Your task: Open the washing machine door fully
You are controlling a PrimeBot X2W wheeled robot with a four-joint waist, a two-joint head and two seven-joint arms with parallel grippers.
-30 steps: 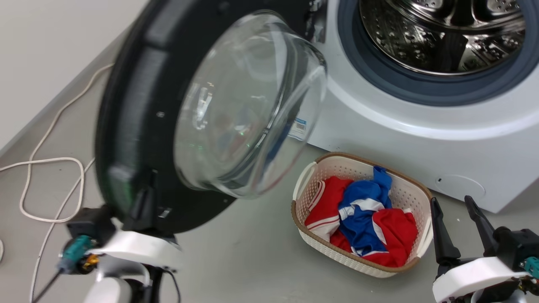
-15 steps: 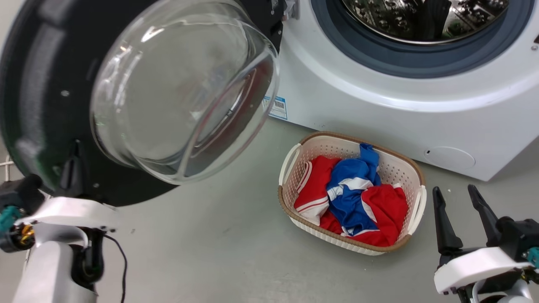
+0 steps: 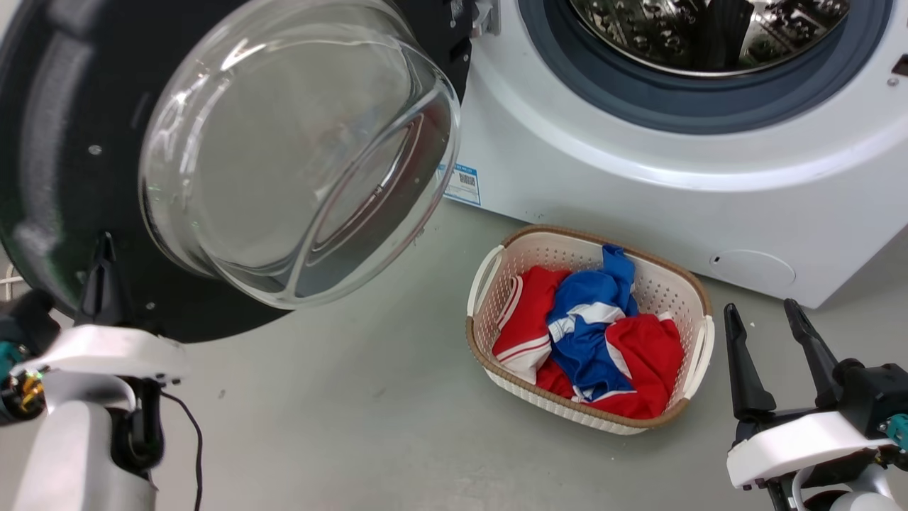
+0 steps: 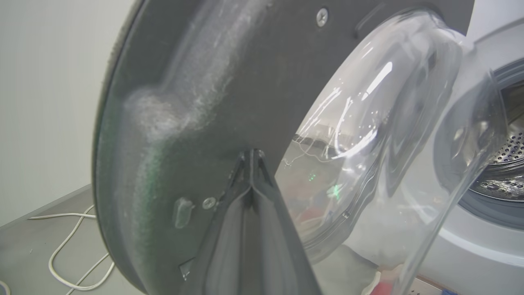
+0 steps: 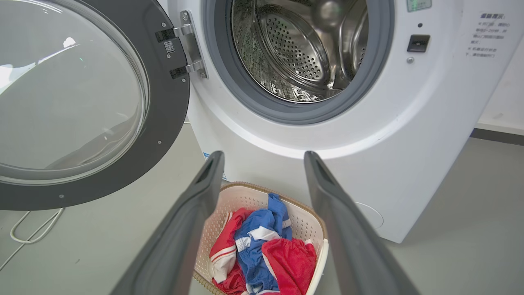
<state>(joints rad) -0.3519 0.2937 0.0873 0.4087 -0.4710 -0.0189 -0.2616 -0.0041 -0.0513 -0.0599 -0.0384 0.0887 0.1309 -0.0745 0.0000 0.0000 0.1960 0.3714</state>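
Head view: the washing machine door (image 3: 64, 142) has swung a touch wider than half a second ago, hinged at the left side of the washing machine (image 3: 638, 191). The left gripper (image 3: 105, 245), fingers pressed together, has followed it, tips against the door's dark inner face. The right gripper (image 3: 757, 309) hangs spread wide above the floor (image 3: 369, 426), near the laundry basket (image 3: 660, 291).

Grey floor (image 3: 397, 397) meets a pale wall (image 4: 41, 102), white cable (image 4: 61, 215) lying loose.
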